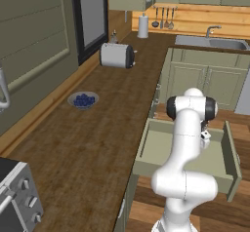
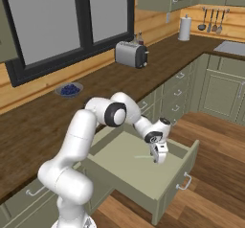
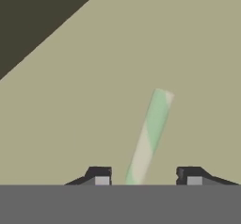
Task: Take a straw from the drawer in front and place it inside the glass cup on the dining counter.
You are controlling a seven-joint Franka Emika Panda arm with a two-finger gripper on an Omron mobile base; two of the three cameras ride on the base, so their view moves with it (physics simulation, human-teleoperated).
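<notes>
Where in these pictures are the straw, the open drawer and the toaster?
straw (image 3: 149, 134): hand view, middle of its pale green-striped length, between the finger tips.
drawer (image 2: 178, 172): right base view, on its front panel.
toaster (image 1: 116, 55): left base view, on its silver side, on the worktop.

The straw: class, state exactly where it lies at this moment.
The straw lies flat on the floor of the open drawer, between the gripper's two fingertips in the hand view, toward the drawer's front right in the right base view.
</notes>
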